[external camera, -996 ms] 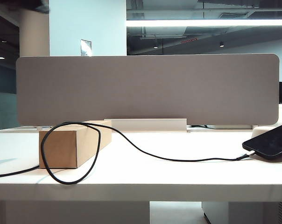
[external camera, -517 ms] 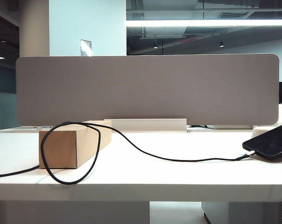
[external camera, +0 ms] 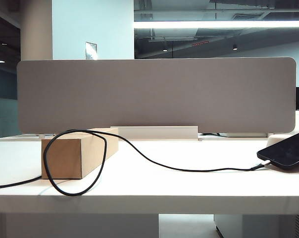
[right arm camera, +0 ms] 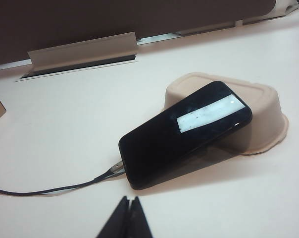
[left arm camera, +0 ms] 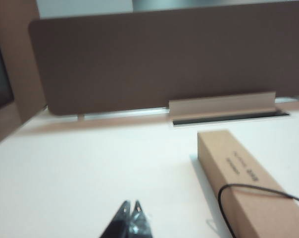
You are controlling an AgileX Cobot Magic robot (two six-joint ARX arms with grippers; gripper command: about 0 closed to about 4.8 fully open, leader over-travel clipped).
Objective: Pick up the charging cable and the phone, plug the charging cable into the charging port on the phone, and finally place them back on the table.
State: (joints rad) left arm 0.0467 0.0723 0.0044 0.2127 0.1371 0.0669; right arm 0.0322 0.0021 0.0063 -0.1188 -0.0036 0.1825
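Overall, the table [external camera: 154, 186] held little: a cardboard box [external camera: 77, 153] at the left, a grey fabric divider panel [external camera: 154, 94] standing across the far edge w/ a pale cable-slot flap [external camera: 154, 132] at its foot, and an upturned off-white tray [right arm camera: 258, 114] at the right. Nothing stood between the grippers and the task items.

The phone [right arm camera: 186, 131] sat at the right end of the table, screen up, its far end propped on the tray so it tilted, near end down on the tabletop. Its long axis ran from near-left to far-right in the right wrist view. The charging cable [external camera: 139, 156] was plugged into the phone's low short end, at the charging port [right arm camera: 121, 163]. From there the cord ran left across the table, climbed over the box top, looped down in front of the box onto the tabletop, and went off the left edge of the exterior view.

The left gripper [left arm camera: 130, 213] hung well above table height, short of the bare tabletop, to the left of the box in the left wrist view; fingers pressed together, holding nothing. The right gripper [right arm camera: 128, 208] was on the near side of the phone, well short of it; also fully closed and empty. Neither arm showed in the exterior view.
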